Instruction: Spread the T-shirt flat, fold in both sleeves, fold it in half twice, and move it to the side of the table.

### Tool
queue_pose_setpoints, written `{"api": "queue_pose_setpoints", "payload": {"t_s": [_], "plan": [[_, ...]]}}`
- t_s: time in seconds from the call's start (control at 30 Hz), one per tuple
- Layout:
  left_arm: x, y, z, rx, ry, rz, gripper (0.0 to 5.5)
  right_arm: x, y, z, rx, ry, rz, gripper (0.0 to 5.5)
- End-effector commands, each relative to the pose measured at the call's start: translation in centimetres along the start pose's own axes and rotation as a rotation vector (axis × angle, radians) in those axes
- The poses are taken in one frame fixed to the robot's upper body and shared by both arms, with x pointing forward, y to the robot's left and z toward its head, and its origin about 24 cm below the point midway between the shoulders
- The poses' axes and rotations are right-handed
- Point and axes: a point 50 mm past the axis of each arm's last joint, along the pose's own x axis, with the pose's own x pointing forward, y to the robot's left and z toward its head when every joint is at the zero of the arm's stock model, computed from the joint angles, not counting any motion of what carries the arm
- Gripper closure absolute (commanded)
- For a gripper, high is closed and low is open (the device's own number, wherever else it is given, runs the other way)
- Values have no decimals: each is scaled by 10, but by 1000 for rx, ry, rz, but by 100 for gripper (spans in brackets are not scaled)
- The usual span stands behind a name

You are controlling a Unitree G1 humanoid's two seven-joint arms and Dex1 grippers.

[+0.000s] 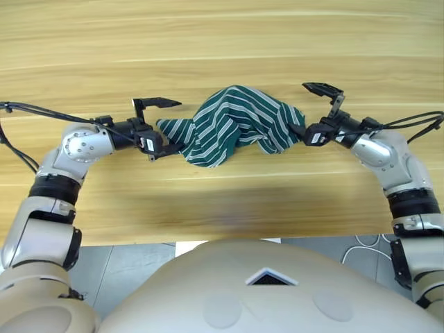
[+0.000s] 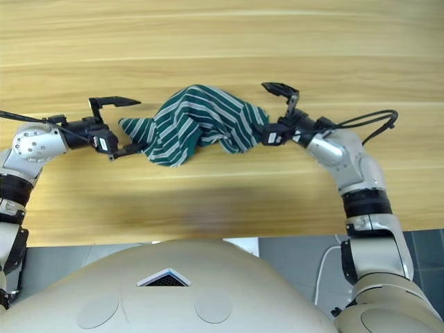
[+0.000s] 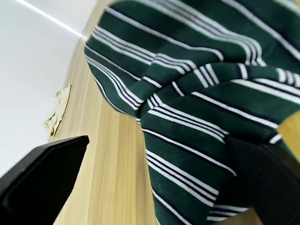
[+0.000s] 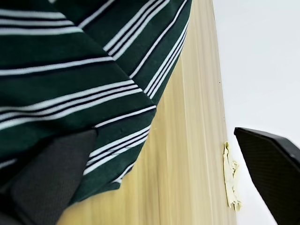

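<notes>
T-shirt (image 1: 232,125) bunched on table (image 1: 208,41), ends between wide-spread jaws of left gripper (image 1: 168,127) and right gripper (image 1: 300,109); nothing clamped

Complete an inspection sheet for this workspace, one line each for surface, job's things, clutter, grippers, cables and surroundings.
Surface: pale wooden table, long grain.
Job's things: green striped T-shirt, bunched mid-table, not yet spread.
Clutter: small yellowish scrap at a table edge.
Grippers: left gripper open at one end of the shirt; right gripper open at the other end.
Cables: black cables run along both forearms, off the shirt.
Surroundings: grey floor below the near edge; white area beyond the scrap's edge.
</notes>
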Motion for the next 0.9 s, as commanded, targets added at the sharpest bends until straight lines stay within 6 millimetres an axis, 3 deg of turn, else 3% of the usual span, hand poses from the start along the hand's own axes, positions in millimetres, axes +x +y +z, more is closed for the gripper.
{"api": "queue_pose_setpoints", "payload": {"t_s": [0.03,0.27,0.43,0.6,0.73,0.8,0.9], "plan": [[-5,-12,-28,76,251,-162,12,-4,5,-1,-39,18,68,10],[-24,3,-34,129,307,-81,12,-28,-17,-21,-97,140,29,10],[-18,-4,-23,114,209,-56,12,-27,-17,-23,-85,150,10,10],[-18,5,-12,99,126,13,12,-29,-18,-26,-84,163,-12,10],[-17,10,-7,96,93,29,12,-36,-50,-15,-83,105,-193,10],[-17,10,-6,98,91,24,12,-38,-65,0,-80,24,-286,10],[-18,10,-7,103,108,17,12,-24,-60,24,-49,-101,-262,10]]}}
